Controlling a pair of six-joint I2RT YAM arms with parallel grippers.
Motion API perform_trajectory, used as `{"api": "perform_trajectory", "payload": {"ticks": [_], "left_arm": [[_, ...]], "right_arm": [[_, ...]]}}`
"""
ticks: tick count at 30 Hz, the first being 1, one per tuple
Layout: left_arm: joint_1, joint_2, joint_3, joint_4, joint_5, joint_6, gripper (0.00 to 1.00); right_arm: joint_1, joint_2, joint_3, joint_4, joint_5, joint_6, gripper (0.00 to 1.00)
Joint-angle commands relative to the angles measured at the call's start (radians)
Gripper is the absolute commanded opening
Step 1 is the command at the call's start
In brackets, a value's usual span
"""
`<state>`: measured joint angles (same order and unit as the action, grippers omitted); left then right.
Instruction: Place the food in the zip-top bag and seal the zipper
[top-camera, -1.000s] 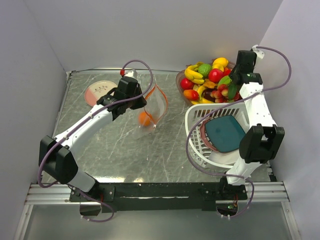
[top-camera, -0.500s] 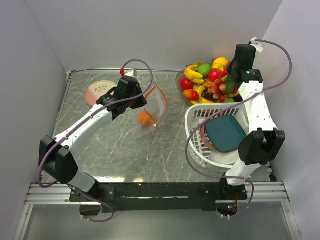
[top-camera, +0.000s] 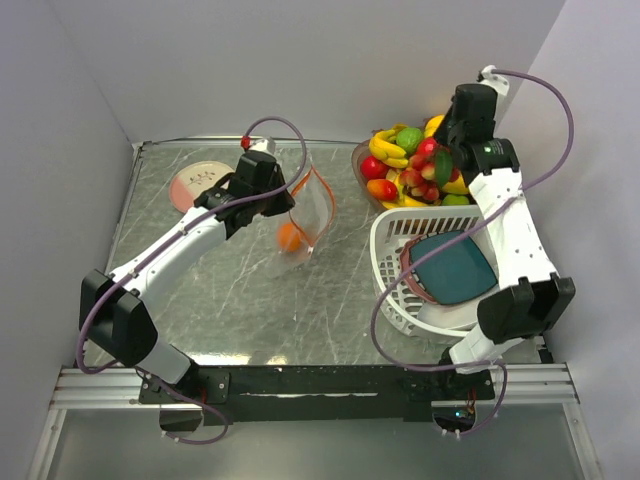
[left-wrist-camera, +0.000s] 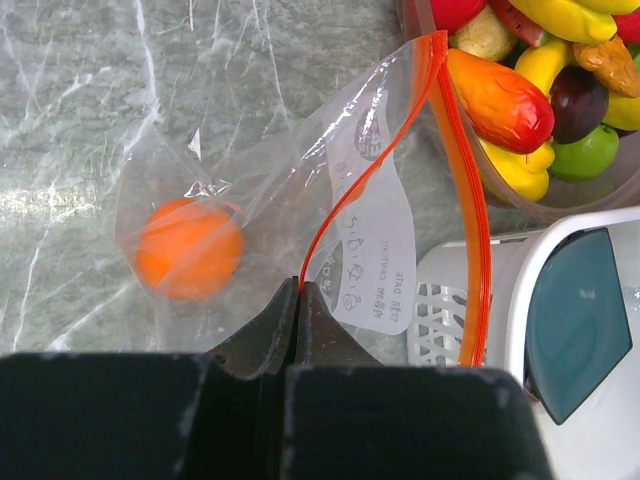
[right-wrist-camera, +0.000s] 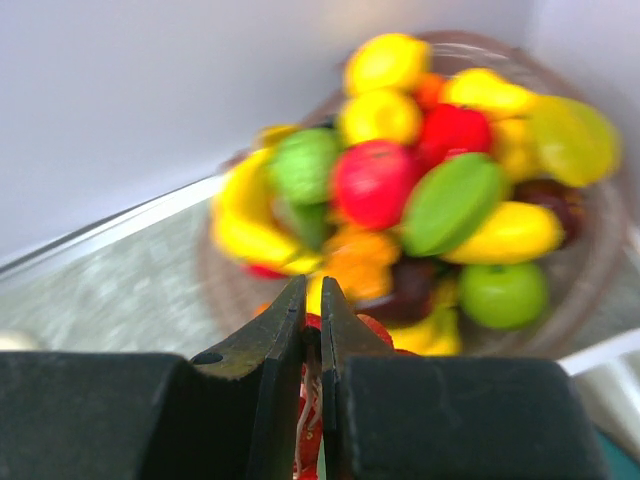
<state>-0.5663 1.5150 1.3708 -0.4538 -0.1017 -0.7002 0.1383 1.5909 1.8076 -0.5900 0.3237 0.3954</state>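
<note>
Grey marbled table (top-camera: 240, 300), pale walls (top-camera: 300, 60) | left gripper (left-wrist-camera: 301, 295) pinches one zip-top bag (left-wrist-camera: 270, 170); one orange fruit (left-wrist-camera: 188, 250) inside, ahead-left of its fingertips | right gripper (right-wrist-camera: 312, 300) pinches one red grape bunch (top-camera: 420, 183)

you've got an orange fruit (left-wrist-camera: 188, 250) in the clear bag (left-wrist-camera: 300, 170), orange-red zipper (left-wrist-camera: 472, 220), red fruit (right-wrist-camera: 378, 328), grey marbled table (top-camera: 240, 295), white basket (top-camera: 392, 290), teal plate (top-camera: 455, 268).

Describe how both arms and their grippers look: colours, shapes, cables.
Both the left arm and the right arm have white rounded links joined by boxy black joint housings. A loose mauve-grey cable loops along each, the left cable ending in a red plug, the right cable in a white plug. The left gripper and right gripper are black with two tapered fingers.
</note>
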Motion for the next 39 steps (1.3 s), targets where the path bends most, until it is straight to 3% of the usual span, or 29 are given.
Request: {"api": "perform_trajectory", "payload": {"ticks": [1, 11, 23, 39], "left_arm": [[0.0, 0.01, 0.057, 0.014, 0.017, -0.002, 0.01], [0.0, 0.007, 0.065, 0.024, 0.031, -0.012, 0.01], [0.0, -0.009, 0.044, 0.033, 0.048, -0.021, 0.01], [0.0, -0.032, 0.028, 0.037, 0.03, -0.024, 0.01]], "right_arm": [[0.111, -0.13, 0.038, 0.059, -0.058, 0.014, 0.0], [0.277, -0.232, -0.096, 0.289, -0.288, 0.183, 0.0], [0.376, -0.132, -0.215, 0.484, -0.422, 0.356, 0.0], [0.377, -0.085, -0.283, 0.386, -0.325, 0.301, 0.0]]}}
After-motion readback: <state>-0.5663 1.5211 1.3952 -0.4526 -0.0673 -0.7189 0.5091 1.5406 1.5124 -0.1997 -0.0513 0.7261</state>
